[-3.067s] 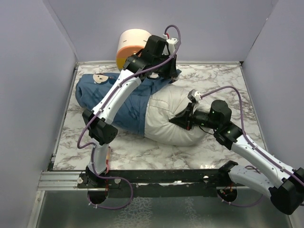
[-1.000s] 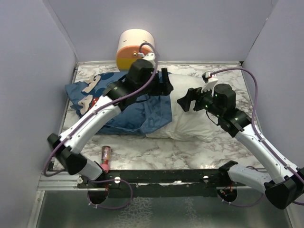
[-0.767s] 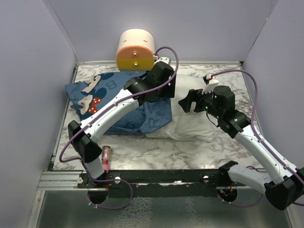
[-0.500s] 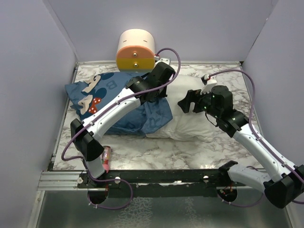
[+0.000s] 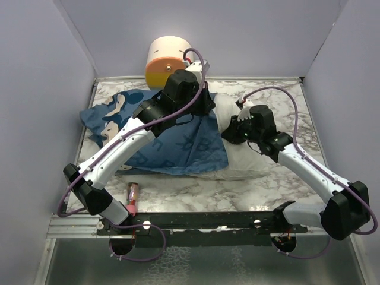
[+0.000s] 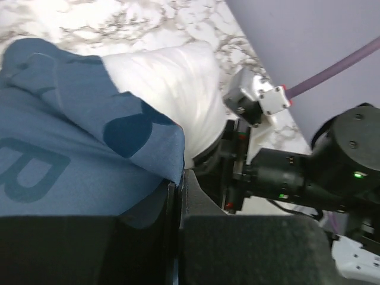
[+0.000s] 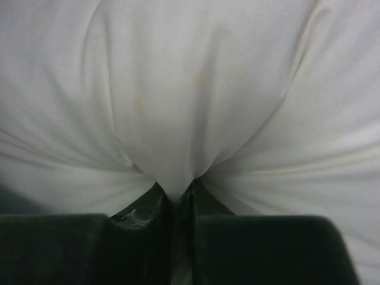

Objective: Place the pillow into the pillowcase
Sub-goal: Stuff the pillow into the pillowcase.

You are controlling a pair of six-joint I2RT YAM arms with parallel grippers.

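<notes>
Sheathing step in hand: left gripper clamped shut on pillowcase hem, right gripper pinching a fold of pillow; next, hem likely needs drawing toward 3 o'clock.

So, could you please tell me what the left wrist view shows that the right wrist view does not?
Only the left wrist view shows the blue pillowcase, its edge pinched in the left fingers, plus the marble table and the right arm beyond. Only the right wrist view shows the right fingers pinching a fold of the pillow. Both show that white pillow, and a pair of fingers shut on cloth.
</notes>
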